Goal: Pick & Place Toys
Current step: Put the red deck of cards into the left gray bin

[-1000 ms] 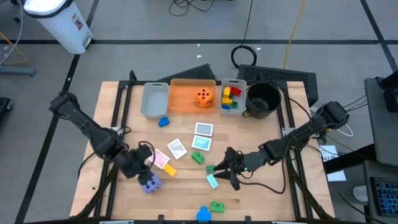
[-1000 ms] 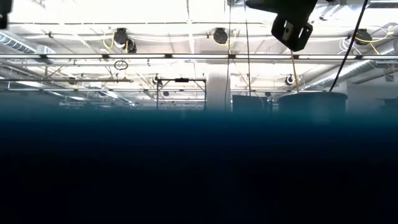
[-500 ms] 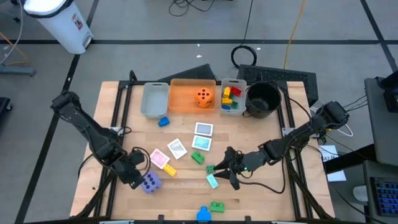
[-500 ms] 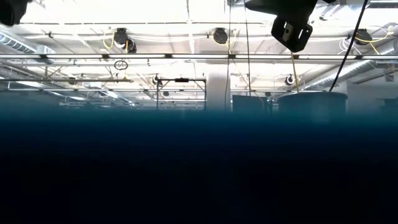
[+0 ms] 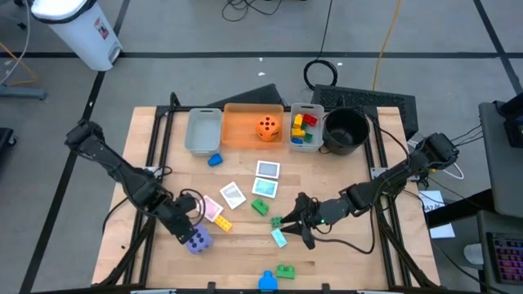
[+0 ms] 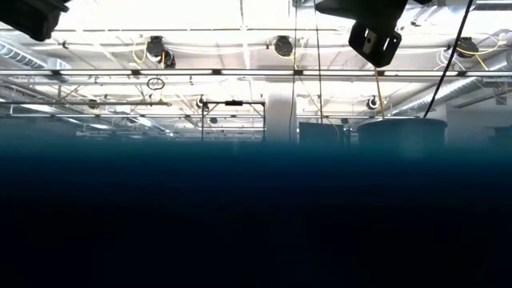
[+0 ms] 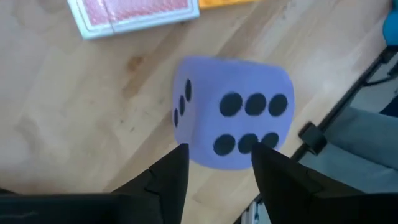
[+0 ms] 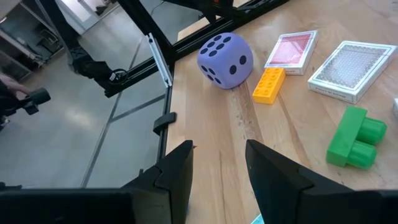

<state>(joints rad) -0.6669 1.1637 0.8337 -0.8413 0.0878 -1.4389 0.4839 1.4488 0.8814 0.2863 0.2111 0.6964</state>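
A purple die point(image 5: 197, 241) with dark pips rests on the table near its front left; the left wrist view shows the die point(image 7: 233, 121) close below. My left gripper point(image 5: 186, 229) hangs open just over it, pointing steeply down, its fingers point(image 7: 171, 177) standing on either side of the die's near edge; I see no touch. My right gripper point(image 5: 294, 219) is open at mid-table over a green brick point(image 5: 276, 221) and a teal card point(image 5: 279, 238), with nothing between its fingers point(image 8: 177, 168). An orange die point(image 5: 267, 127) lies in the orange bin point(image 5: 245, 139).
Picture cards point(image 5: 267, 170), a pink card point(image 5: 211, 208), a yellow brick point(image 5: 223, 223) and green bricks point(image 5: 260, 207) lie mid-table. At the far edge stand a grey bin point(image 5: 203, 131), a small bin of bricks point(image 5: 304, 126) and a black bowl point(image 5: 345, 131). More bricks point(image 5: 285, 270) lie near the front edge.
My left gripper has sunk toward the purple die and tipped more steeply downward, staying open. The die has not moved.
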